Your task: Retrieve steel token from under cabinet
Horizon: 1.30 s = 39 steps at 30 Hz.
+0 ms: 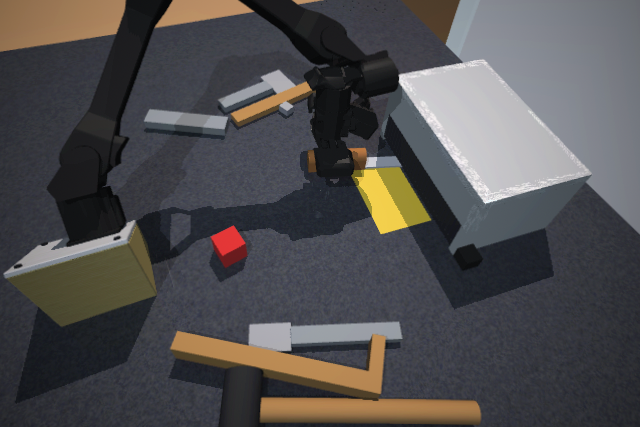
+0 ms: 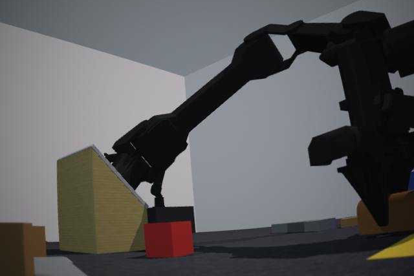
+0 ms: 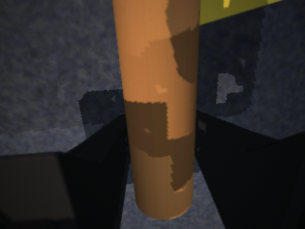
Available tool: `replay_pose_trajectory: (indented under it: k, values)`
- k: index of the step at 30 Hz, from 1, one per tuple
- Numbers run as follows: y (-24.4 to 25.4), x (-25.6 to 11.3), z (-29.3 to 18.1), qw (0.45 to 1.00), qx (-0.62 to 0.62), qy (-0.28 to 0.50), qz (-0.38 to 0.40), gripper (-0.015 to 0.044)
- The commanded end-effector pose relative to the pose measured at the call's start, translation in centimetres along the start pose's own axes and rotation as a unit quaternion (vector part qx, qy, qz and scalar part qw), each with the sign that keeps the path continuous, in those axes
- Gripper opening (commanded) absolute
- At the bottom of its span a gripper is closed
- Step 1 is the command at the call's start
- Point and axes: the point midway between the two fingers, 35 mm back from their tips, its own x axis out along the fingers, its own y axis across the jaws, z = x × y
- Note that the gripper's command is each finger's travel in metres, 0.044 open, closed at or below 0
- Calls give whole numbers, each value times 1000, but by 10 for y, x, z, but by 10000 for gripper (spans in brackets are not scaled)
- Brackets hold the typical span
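Observation:
My gripper [image 1: 334,166] [image 2: 384,218] [image 3: 157,120] points down, shut on the round orange handle [image 1: 360,156] [image 2: 404,209] [image 3: 157,57] of a tool, low over the table. The tool's flat pale grey blade [image 1: 383,161] runs from the handle to the cabinet's dark lower front; whether its far end is underneath cannot be told. The yellow marked area [image 1: 387,200] [image 2: 398,249] [image 3: 214,11] lies in front of the cabinet [image 1: 496,127], just beside the blade. The steel token is not visible in any view.
A red cube [image 1: 229,245] [image 2: 167,239] stands between arm base and marked area. Grey bars [image 1: 186,122] and an orange bar [image 1: 263,107] lie at the back. An orange hooked stick [image 1: 273,365], a grey bar [image 1: 341,333] and an orange rod [image 1: 372,410] lie nearest the camera.

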Motion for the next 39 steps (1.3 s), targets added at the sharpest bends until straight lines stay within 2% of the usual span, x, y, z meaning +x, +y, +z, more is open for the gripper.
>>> replay_pose_trajectory:
  k: [1, 39]
  values:
    - [-9, 1, 0, 1000, 4, 0, -5, 0]
    - [-25, 1, -3, 1000, 4, 0, -6, 0]
